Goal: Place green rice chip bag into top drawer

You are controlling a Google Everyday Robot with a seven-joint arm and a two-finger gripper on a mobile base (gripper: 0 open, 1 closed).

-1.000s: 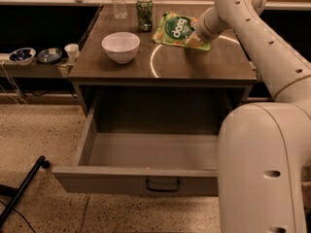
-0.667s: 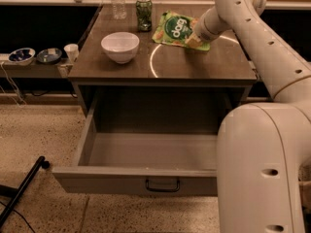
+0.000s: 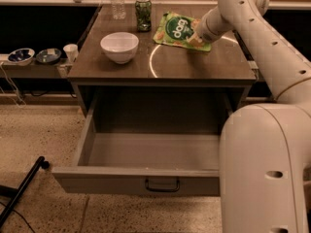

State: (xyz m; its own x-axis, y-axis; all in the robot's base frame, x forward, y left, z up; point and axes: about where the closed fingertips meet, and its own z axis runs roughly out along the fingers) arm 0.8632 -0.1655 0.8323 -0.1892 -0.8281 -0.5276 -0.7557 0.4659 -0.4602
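The green rice chip bag lies flat on the back right of the wooden table, its dark green circle with white lettering facing up. My gripper is at the bag's right edge, right on it, at the end of the white arm that reaches in from the right. The top drawer under the table is pulled wide open toward me. Its grey inside is bare and its dark handle sits at the centre of the front panel.
A white bowl stands at the table's left. A slim green can and a clear bottle stand at the back. Small bowls and a cup sit on a low shelf at the left. My white body fills the lower right.
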